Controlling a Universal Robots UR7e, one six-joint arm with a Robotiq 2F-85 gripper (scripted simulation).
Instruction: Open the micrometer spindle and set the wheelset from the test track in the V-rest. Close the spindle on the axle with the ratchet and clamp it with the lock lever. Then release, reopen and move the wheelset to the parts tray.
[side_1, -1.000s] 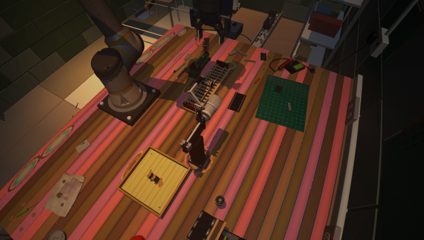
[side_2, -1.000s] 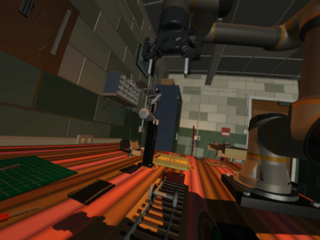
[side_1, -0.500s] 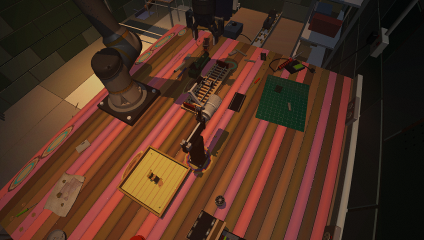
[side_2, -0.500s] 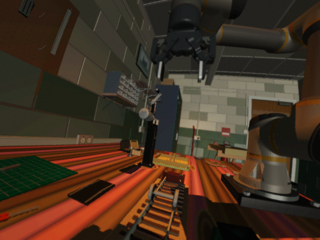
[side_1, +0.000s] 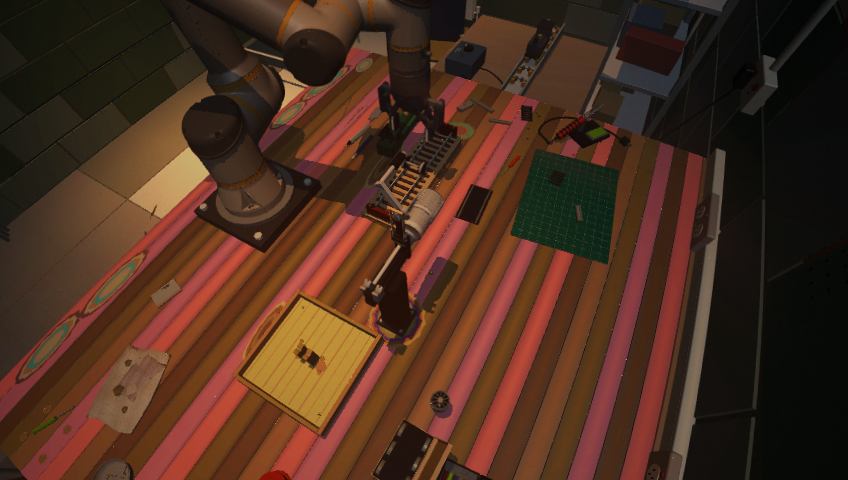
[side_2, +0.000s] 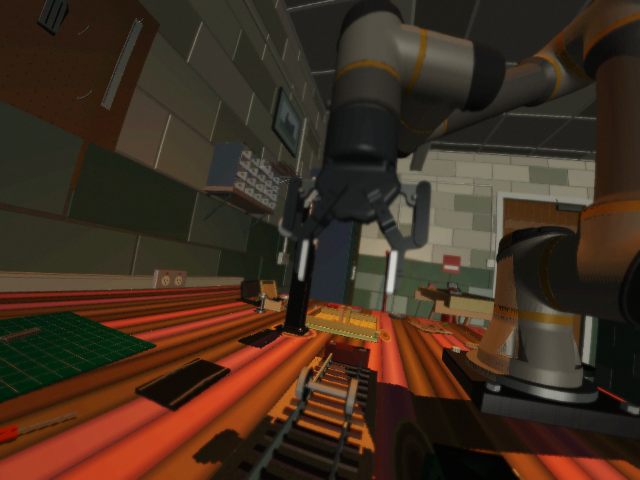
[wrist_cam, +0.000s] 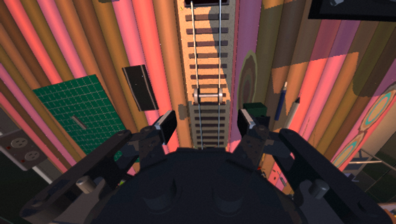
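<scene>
The wheelset (wrist_cam: 208, 95) (side_2: 328, 385) (side_1: 412, 166), two small metal wheels on a thin axle, sits across the rails of the test track (side_1: 416, 166) (wrist_cam: 207, 75). The micrometer on its black stand (side_1: 393, 285) (side_2: 299, 289) rises beyond the track's end, with its pale thimble (side_1: 424, 212) near the track. The yellow parts tray (side_1: 309, 358) (side_2: 344, 321) lies past the stand and holds a small dark part. My gripper (wrist_cam: 205, 122) (side_2: 347, 263) (side_1: 412, 116) hangs above the track, short of the wheelset, open and empty.
A green block (wrist_cam: 255, 109) stands just right of the track under my gripper, with a pen (wrist_cam: 280, 101) and pencil (wrist_cam: 293, 113) beside it. A black plate (side_1: 473, 203) and green cutting mat (side_1: 566, 202) lie on the other side. My arm's base (side_1: 253, 196) is bolted nearby.
</scene>
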